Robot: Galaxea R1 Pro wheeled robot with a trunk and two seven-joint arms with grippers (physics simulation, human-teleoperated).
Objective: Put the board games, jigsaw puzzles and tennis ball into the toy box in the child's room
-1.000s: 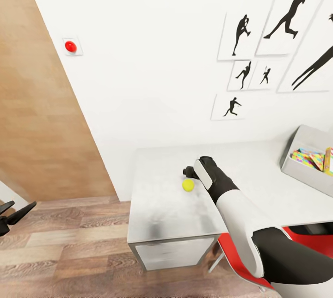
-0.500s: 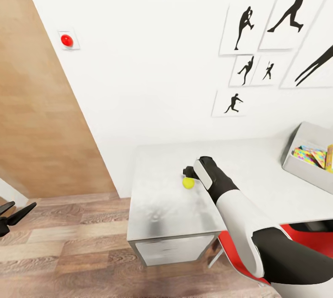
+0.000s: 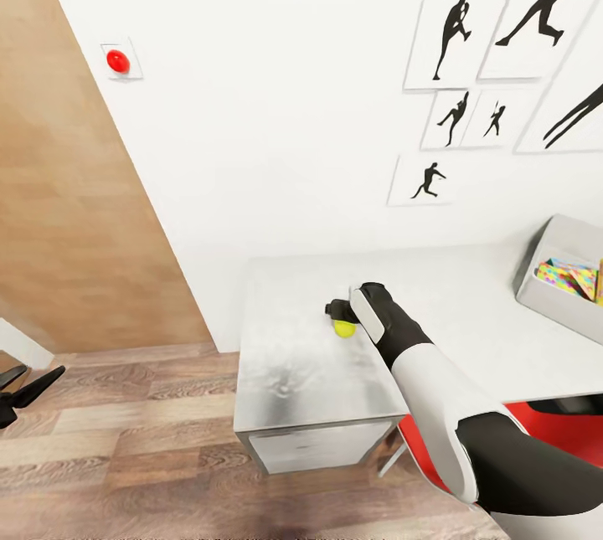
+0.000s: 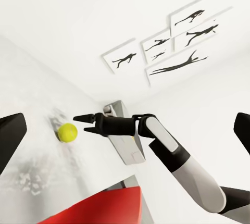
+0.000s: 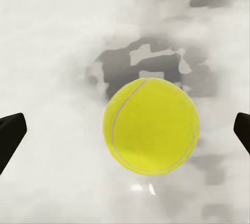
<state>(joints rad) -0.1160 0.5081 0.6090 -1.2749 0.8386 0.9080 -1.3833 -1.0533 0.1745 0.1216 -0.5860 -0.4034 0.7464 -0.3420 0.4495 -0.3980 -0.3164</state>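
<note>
While my right arm reaches out over the near end of the light grey speckled table (image 3: 293, 372), my right gripper (image 3: 338, 310) hangs directly above the small yellow-green fuzzy tennis ball (image 3: 344, 328), fingers spread wide apart with the ball centred between the two dark fingertips (image 5: 10, 135) and not touched by either. That ball rests on the tabletop. Farther along the table to my right sits the light grey topless plastic toy box (image 3: 557, 301), with bright multicoloured jigsaw puzzles (image 3: 569, 279) lying inside it. My left gripper (image 3: 21, 389) hangs low over the wooden plank floor (image 3: 126, 456), well away from the table, its fingers spread open.
</note>
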